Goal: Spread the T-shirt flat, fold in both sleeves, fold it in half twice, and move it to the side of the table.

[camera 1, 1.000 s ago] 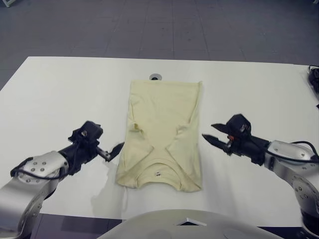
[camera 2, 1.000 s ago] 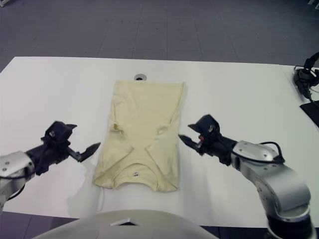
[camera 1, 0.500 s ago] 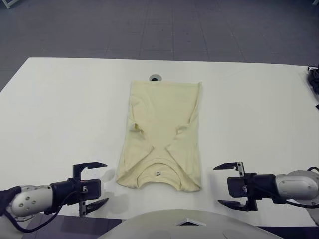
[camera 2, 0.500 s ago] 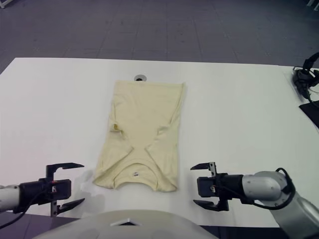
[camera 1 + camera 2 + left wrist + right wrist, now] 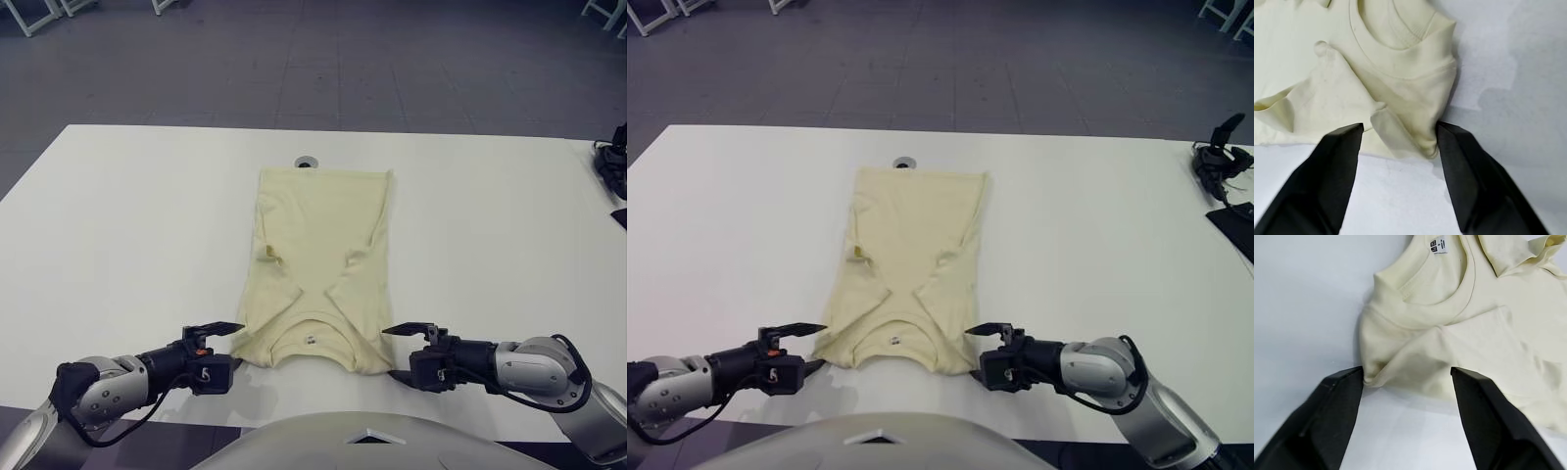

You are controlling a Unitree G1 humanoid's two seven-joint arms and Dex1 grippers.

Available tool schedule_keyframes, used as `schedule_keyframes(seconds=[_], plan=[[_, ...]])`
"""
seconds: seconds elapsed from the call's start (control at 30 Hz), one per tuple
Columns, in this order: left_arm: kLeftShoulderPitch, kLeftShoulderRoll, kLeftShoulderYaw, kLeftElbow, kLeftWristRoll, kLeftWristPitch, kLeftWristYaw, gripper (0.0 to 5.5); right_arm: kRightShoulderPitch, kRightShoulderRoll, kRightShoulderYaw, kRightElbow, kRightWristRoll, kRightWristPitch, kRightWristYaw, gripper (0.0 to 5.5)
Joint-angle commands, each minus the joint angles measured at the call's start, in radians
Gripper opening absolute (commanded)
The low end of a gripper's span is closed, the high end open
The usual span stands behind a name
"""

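- Left arm point(image 5: 98, 387): rounded silver-grey shell, black wrist section, thin black cable beside it.
- Right arm point(image 5: 534, 364): matching silver shell, black cable looping over.
- Left gripper point(image 5: 235, 343) and right gripper point(image 5: 389, 352): black, tapered fingers; small orange-red mark on the left.

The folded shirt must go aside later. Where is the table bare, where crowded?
Bare table lies left of the T-shirt, out to the left edge, and right of it, up to the black cables at the right edge. Crowded: the near edge, where the left pincer and right pincer stand open at the T-shirt's near corners.
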Motion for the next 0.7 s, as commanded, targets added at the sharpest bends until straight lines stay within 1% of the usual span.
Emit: schedule_keyframes(seconds=[0.03,0.23,0.3,0.33,0.37,0.5,0.63,0.7], plan=[[0.012,-0.008,-0.066,0.067,0.083,0.068,-0.016,1.92,-0.013,0.006,0.013,0.041,-0.031,-0.014,-0.005,2.47],[-0.023,-0.021,-0.091,0.087,0.077,0.088,-0.003,0.72,-0.025,0.008,0.012,0.065,-0.02,-0.084,-0.012,1.39],[-0.031,-0.022,-0.098,0.088,0.068,0.095,-0.002,0.4,-0.031,0.008,0.012,0.069,-0.011,-0.103,-0.007,1.11],[-0.035,-0.023,-0.102,0.086,0.062,0.1,-0.002,0.13,-0.035,0.009,0.011,0.07,-0.007,-0.108,-0.005,0.85],[-0.038,-0.025,-0.107,0.083,0.058,0.106,-0.003,0.01,-0.039,0.01,0.01,0.071,-0.003,-0.111,-0.003,0.71],[-0.041,-0.043,-0.127,0.045,0.026,0.141,-0.016,0.0,-0.054,0.012,0.006,0.072,0.012,-0.111,0.004,0.04],[-0.044,-0.057,-0.13,-0.026,-0.053,0.206,-0.045,0.0,-0.065,0.0,-0.019,0.077,0.038,-0.105,0.017,0.01],[-0.062,-0.058,-0.134,-0.095,-0.122,0.262,-0.078,0.0,-0.061,-0.034,-0.051,0.104,0.051,-0.12,0.035,0.01]])
